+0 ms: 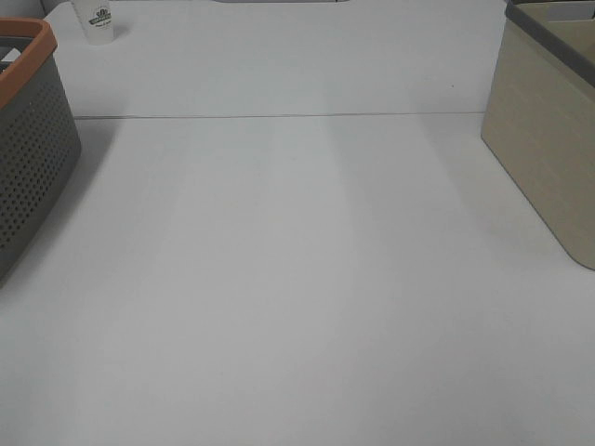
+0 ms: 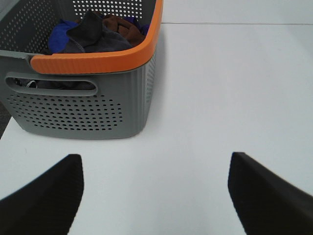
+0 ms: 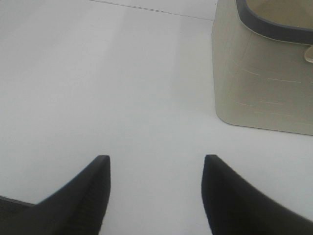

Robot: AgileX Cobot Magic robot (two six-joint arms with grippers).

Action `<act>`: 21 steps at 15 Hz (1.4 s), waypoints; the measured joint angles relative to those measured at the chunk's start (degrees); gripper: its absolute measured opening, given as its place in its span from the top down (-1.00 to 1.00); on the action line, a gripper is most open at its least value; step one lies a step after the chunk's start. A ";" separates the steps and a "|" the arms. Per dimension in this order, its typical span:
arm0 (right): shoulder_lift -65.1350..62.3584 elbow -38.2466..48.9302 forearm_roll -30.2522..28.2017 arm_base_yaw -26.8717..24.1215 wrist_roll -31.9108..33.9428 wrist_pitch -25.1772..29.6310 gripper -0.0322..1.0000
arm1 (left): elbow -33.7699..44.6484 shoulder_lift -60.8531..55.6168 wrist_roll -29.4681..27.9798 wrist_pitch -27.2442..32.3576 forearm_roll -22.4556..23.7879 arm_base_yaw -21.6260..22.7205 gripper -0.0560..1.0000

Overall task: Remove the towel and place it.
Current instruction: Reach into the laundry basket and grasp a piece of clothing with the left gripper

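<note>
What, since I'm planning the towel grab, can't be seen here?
Towel: left wrist view, bunched among cloths; basket wall hides its extent.
Basket contents: exterior high view, cut by frame edge.
Beige bin interior: right wrist view, cut off.
Cup print: exterior high view, too small.

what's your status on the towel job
Left gripper open, empty. Right gripper open, empty. Towel in grey basket among other cloths, untouched. Nothing blocking the basket's mouth.
</note>
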 joint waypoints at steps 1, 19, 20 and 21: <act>0.00 0.00 0.00 0.00 0.00 0.00 -0.16 | 0.00 0.00 0.00 0.00 0.00 0.00 -0.56; 0.00 0.00 0.17 0.00 3.32 0.00 -0.77 | 0.00 0.00 0.23 0.00 -0.06 0.00 -0.70; 0.00 0.00 0.17 0.00 3.32 0.00 -0.77 | 0.00 0.00 0.23 0.00 -0.06 0.00 -0.70; 0.00 0.00 0.17 0.00 3.32 0.00 -0.77 | 0.00 0.00 0.23 0.00 -0.06 0.00 -0.70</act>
